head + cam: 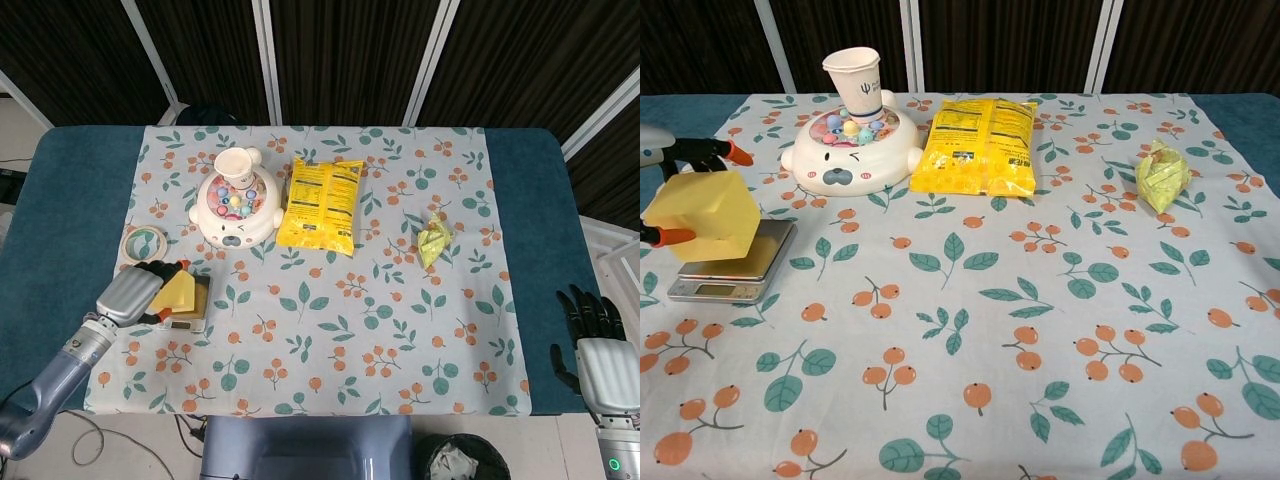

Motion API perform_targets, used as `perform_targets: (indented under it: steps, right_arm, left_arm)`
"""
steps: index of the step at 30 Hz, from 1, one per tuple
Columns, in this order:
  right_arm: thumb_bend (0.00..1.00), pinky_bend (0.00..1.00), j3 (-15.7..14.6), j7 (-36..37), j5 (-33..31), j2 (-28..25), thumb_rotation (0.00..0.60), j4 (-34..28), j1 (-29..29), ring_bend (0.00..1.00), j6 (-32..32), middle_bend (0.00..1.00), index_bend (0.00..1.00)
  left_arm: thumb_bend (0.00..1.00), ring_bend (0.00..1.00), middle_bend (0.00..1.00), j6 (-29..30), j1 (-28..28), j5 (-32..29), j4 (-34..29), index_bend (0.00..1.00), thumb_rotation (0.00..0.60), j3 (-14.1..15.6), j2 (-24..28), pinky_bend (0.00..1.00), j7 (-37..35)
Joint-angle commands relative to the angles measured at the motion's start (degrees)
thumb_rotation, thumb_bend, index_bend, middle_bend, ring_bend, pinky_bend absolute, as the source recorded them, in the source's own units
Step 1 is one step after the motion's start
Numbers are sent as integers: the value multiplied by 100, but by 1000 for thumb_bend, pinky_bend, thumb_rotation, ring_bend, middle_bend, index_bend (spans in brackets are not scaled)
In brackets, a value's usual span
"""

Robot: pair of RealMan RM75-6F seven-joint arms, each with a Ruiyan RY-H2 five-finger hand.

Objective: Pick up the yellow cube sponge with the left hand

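Near edge of the counter (60, 215), right side: the right robot hand (597, 355) rests off the floral tablecloth (330, 330), fingers spread and holding nothing. Near left: the left robot hand (128, 296) grips the yellow cube sponge (702, 215), orange-tipped fingers (736, 153) bearing on opposite sides; the cube sits tilted, directly over the platform of the digital kitchen scale (732, 262), and whether it touches the platform cannot be told. Judged from its foam look, the sponge is light, soft and compressible, neither fragile nor slippery; opposed flat faces near mid-height offer the surest hold, with gentle pressure to limit squashing. Farther back: a tape roll (144, 242), a toy game with a paper cup (859, 81) on it, a yellow snack bag (979, 147), and a green wrapper (1163, 175).
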State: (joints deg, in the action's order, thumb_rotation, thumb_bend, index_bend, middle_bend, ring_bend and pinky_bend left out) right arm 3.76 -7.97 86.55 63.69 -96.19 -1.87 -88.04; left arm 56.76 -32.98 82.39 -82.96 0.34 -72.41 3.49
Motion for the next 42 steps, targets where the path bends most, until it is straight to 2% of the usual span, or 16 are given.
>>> perform_targets:
  steps: [1,5,11,16,21,25,28,36,42]
  right_arm:
    - [560,11,6,-13,-13,6,600,-6,1,3,2,26,0]
    - [560,11,14,-43,-58,14,600,-22,6,3,13,26,0]
    - [560,8,28,-86,-97,18,600,-45,7,3,18,26,0]
    - [559,0,38,-107,-122,22,600,-60,15,3,7,26,0]
    - [560,0,42,-87,-118,11,600,-65,22,3,-10,27,0]
    - [560,0,44,-83,-117,1,600,-63,25,3,-14,26,0]
    - [560,0,44,-98,-113,-3,600,-62,27,3,-19,27,0]
    - [560,0,40,-164,-112,23,600,-62,11,3,6,27,0]
    - [560,0,28,-173,-67,25,600,-66,16,3,-17,26,0]
  left_arm:
    - [209,215,273,-22,-3,-23,27,117,600,-8,-20,344,22]
    - [134,152,197,-65,-4,-68,82,88,600,-15,-51,308,66]
    - [66,7,73,-145,-22,-135,55,56,600,-30,-58,179,130]
    - [37,0,32,-14,7,-128,-105,49,600,-88,27,127,170]
    - [37,0,28,976,342,45,-554,47,600,-318,401,121,-6]
    - [37,0,28,1857,822,245,-797,46,600,-296,825,120,-180]
    - [37,0,28,2382,1222,291,-793,46,600,-221,1040,119,-688]
    - [37,0,28,3061,1790,718,-245,45,600,82,1364,105,-1595]
    - [37,0,27,3127,1950,809,-32,45,600,182,1466,93,-1848]
